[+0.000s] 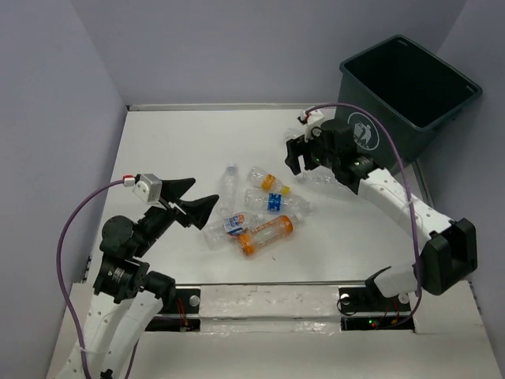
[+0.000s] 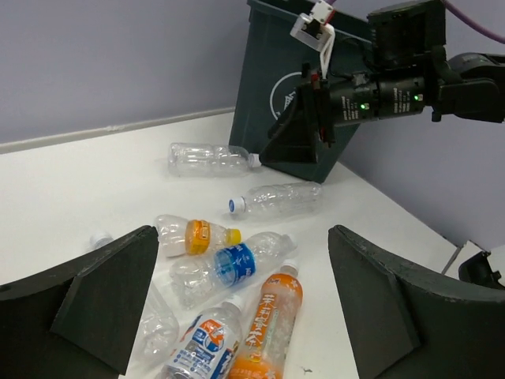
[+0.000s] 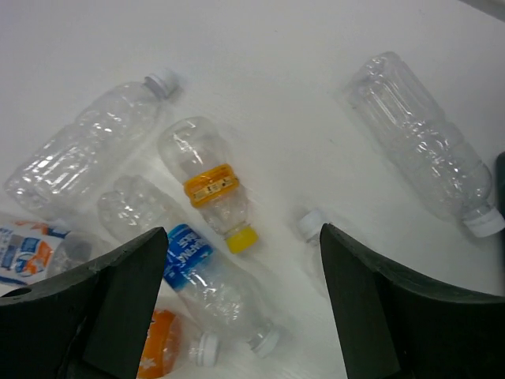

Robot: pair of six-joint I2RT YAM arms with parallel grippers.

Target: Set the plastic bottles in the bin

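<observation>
From the top, we see both pincers gaping wide and empty: the left pincer (image 1: pixel 199 195) beside the bottles (image 1: pixel 264 213) heaped on the worktop (image 1: pixel 173 142), the right pincer (image 1: pixel 304 158) between heap and bin (image 1: pixel 371 138). The left wrist shows the orange bottle (image 2: pixel 268 320) in line between its fingers. The right wrist shows a clear bottle (image 3: pixel 422 146) lying apart. We judge them light, slick and crushable, so grip mid-body.

Both arms are raised, the left pincer (image 1: pixel 197 197) and right pincer (image 1: pixel 304 158) each spread wide.

The bin (image 2: pixel 260 63) is cropped above, its pictogram (image 2: pixel 281 98) seemingly half-hidden.
</observation>
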